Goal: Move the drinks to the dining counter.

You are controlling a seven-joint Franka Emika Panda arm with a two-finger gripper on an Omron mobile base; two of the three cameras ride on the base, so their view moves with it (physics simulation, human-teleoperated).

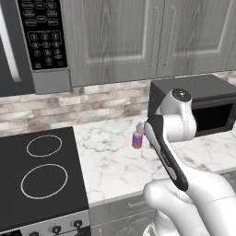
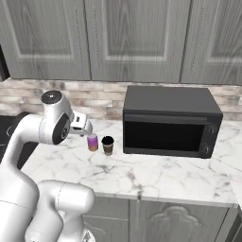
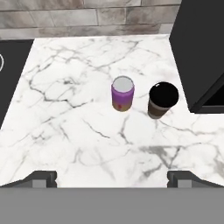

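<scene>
Purple-to-orange can [image 3: 122, 93] and brown cup [image 3: 162, 99] with black lid stand upright side by side, just apart, on the marble worktop [image 3: 78, 131], centre of the hand frame; cup nearer the black microwave [image 2: 170, 122]. Gripper [image 3: 112, 179] hangs above the 2 drinks, jaws fully apart, holding nothing. Stove [image 1: 39, 175] at lower left of the left base frame.

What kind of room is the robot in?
It looks like a kitchen: a black stove with round burners, a microwave on the marble worktop, and grey cabinets on the wall above.
</scene>
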